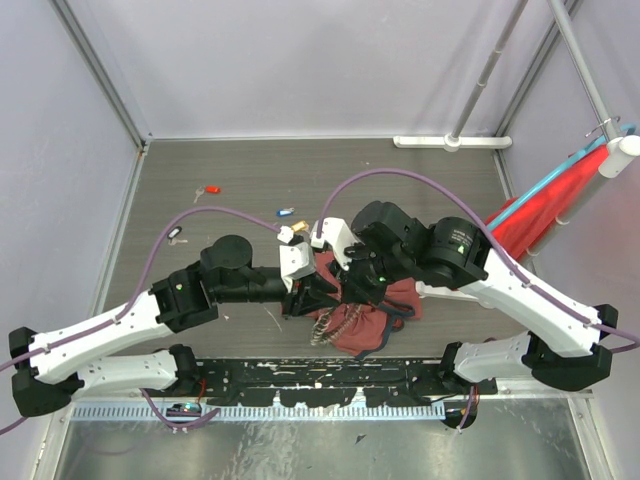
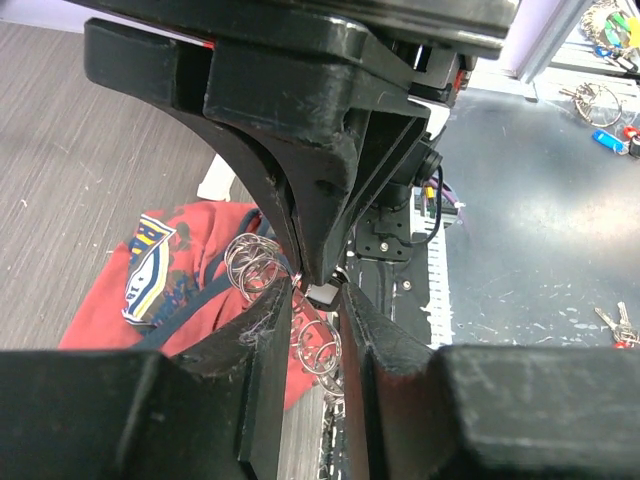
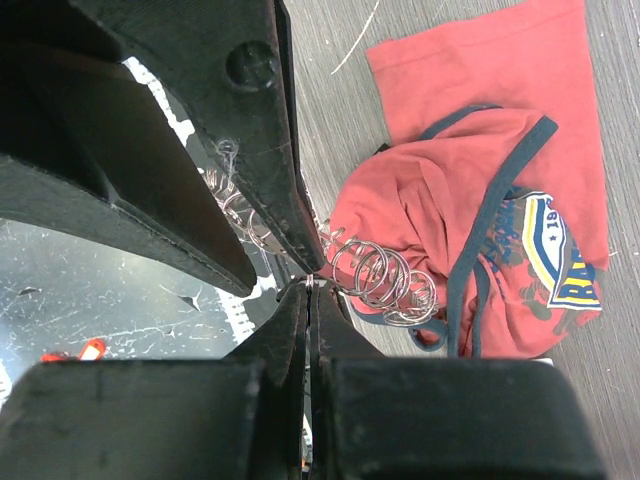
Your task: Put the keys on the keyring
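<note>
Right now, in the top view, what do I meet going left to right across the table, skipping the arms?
black key → red key → blue key → red bag → red cloth by the right wall. The yellow key and the keyring overlap others, so I left them out.

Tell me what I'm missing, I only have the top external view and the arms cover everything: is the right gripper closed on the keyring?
Observer: In the right wrist view the right gripper is pressed shut, with thin wire of the keyring at its tips.
Operator: And the left gripper?
Observer: Left wrist view: the left gripper has its fingers slightly apart, with a small pale piece between them; gripped or not, I can't tell.
</note>
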Tool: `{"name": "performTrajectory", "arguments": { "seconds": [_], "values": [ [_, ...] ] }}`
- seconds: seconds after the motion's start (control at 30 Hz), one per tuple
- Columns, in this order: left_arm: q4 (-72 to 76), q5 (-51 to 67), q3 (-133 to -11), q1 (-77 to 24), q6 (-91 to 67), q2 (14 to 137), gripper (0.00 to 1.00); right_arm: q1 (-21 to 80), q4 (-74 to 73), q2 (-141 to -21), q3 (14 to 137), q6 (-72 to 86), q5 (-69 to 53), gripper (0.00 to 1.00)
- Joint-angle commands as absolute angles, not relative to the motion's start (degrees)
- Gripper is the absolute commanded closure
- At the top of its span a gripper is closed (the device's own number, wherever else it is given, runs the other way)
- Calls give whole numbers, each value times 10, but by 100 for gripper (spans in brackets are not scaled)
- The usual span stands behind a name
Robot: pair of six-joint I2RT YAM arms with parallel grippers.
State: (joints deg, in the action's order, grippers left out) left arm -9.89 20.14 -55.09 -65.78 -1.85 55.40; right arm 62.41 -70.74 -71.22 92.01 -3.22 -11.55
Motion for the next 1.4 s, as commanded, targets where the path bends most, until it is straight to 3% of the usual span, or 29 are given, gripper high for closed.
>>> {"name": "performTrajectory", "arguments": {
  "seconds": [0.0, 0.83, 1.37],
  "values": [
    [-102, 208, -575, -659, -11, 560, 68, 626, -675, -692, 927, -45, -132, 99],
    [-104, 191, -575, -659, -8, 560, 68, 626, -672, -691, 924, -49, -161, 99],
    [-109, 212, -578, -659, -8, 573, 76, 626, -666, -687, 925, -51, -147, 99]
  ]
}}
